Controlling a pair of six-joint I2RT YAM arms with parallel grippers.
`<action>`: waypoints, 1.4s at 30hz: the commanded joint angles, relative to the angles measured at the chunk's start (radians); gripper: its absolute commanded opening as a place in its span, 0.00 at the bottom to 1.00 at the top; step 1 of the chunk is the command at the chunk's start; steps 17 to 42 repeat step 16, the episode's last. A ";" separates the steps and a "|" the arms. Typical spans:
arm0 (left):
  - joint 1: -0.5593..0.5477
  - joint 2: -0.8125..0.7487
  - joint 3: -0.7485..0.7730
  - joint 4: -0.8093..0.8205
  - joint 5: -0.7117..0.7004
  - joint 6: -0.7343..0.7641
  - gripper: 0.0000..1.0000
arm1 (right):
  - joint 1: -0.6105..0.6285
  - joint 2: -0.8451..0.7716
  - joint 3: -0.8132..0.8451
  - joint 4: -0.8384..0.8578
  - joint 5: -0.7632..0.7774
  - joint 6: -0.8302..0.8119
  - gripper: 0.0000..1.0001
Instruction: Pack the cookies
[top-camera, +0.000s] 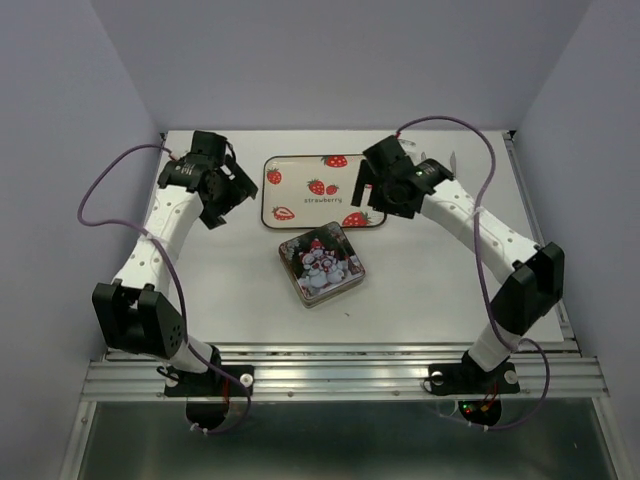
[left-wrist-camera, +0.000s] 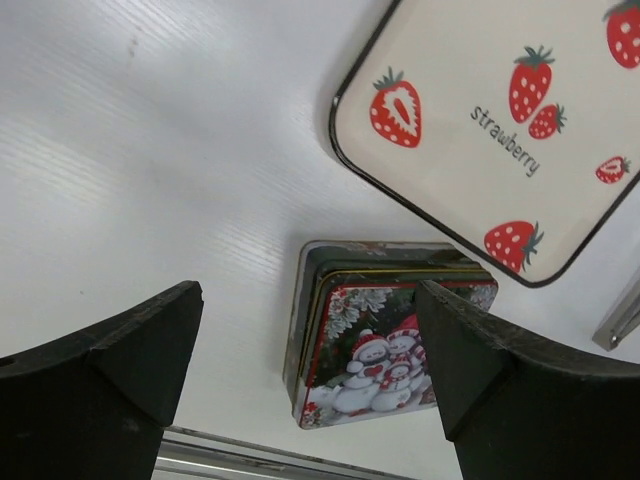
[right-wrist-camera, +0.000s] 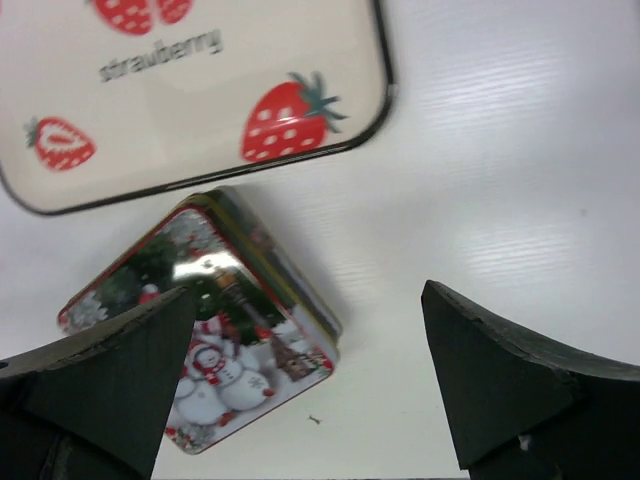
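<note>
While tin (top-camera: 321, 263) lies shut, tray (top-camera: 300, 167) — just beside

It looked like a robotics lab cell. Plain pale walls (top-camera: 60, 110) boxed a flat white table (top-camera: 420, 295) with ribbed aluminium rails (top-camera: 340, 378).

Lid down on the square snowman-printed metal tin (top-camera: 321, 263), contents hidden! Cream strawberry-printed rectangular tray (left-wrist-camera: 450, 60) runs off both wrist views (top edge in each).
</note>
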 joint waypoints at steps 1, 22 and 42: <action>0.064 -0.015 0.030 -0.071 -0.075 0.036 0.99 | -0.135 -0.090 -0.121 -0.045 0.048 0.100 1.00; 0.083 0.009 0.131 -0.088 -0.165 0.031 0.99 | -0.161 -0.179 -0.117 0.041 0.201 -0.019 1.00; 0.083 0.009 0.131 -0.088 -0.165 0.031 0.99 | -0.161 -0.179 -0.117 0.041 0.201 -0.019 1.00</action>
